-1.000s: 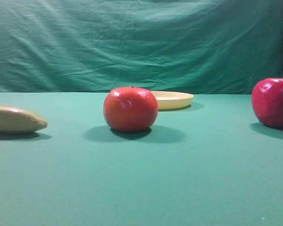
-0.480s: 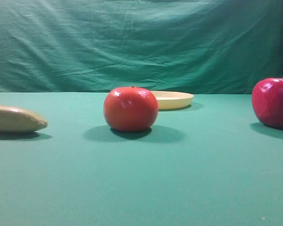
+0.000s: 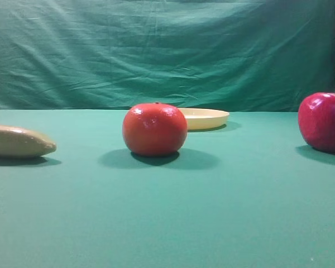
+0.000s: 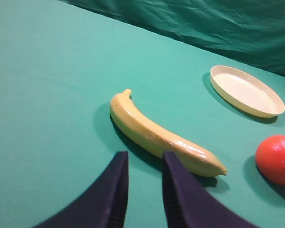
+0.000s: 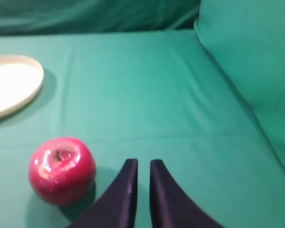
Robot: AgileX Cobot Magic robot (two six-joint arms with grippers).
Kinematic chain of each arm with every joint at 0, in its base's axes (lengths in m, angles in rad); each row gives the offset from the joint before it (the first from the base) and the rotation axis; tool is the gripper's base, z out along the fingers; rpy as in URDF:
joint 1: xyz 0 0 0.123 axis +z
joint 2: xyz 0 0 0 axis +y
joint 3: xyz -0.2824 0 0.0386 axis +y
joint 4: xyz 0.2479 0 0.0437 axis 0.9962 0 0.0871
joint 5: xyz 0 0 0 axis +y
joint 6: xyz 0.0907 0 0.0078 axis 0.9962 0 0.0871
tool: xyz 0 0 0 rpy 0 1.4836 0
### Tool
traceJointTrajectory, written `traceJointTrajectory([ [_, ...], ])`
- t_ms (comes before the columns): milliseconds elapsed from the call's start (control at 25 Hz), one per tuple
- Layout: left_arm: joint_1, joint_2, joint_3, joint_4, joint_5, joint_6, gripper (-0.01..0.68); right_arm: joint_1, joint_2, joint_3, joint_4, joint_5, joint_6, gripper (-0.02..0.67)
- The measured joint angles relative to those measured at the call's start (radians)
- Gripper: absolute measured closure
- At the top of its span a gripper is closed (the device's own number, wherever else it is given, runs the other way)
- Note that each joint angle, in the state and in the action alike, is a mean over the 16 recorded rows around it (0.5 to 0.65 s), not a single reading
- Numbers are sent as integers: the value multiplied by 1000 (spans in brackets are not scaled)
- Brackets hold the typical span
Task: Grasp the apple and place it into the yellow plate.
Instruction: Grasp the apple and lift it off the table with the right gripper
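Down at the right wrist, the right gripper (image 5: pixel 142 190) hangs over the green cloth-covered table (image 5: pixel 147 95) with its dark fingers nearly together, only a thin slit between them, nothing held. Just to their left sits the glossy crimson-red apple (image 5: pixel 62 168), dimple up, not touching them. Further back, at the left edge, lies the shallow pale yellow plate (image 5: pixel 12 83), well apart from the apple. Over on the left wrist, the left gripper (image 4: pixel 143 190) shows a narrow gap between its fingers, nothing held, and just beyond lies a long yellow banana (image 4: pixel 161 135). Farther right rests an orange-red round fruit (image 4: pixel 276 159).
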Motion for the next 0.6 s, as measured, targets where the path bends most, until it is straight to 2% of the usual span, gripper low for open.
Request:
traceJointTrajectory([
  [320,0,0,0,0,0,0,516,22,281,-169,101,141,-93,587],
  [600,0,0,0,0,0,0,516,125,417,-260,190,169,-224,587],
])
